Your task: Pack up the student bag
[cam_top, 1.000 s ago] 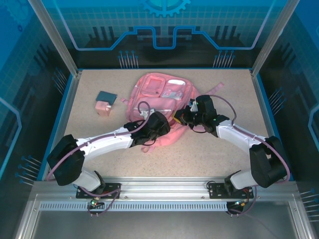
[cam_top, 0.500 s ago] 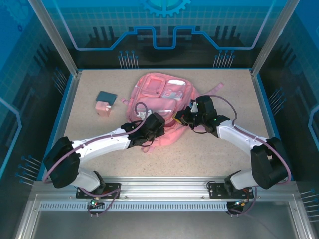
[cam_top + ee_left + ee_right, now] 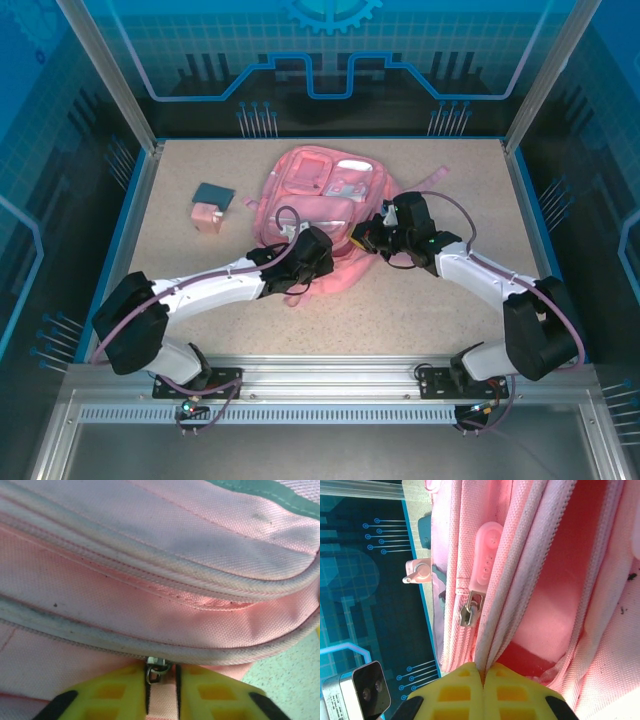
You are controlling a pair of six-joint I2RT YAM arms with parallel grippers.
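- Jaws status?
- Jaws of left gripper pinch nearly closed on zip pull. Jaws of right gripper clamp fully on piped rim of the opening.
- Where is the student bag?
- Upper centre of the top view.
- Progress?
- Early, apparently. 2 items, dark blue book and pink box, lie unpacked at upper left.

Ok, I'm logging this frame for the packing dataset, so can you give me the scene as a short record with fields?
bag: pink student bag, lying mid-table
left gripper: closing on a zip pull at the bag's near side
right gripper: shut on the piped rim of the bag's opening
opening: parted, red-pink inside visible
loose items: dark blue flat item and small pink object, left of the bag
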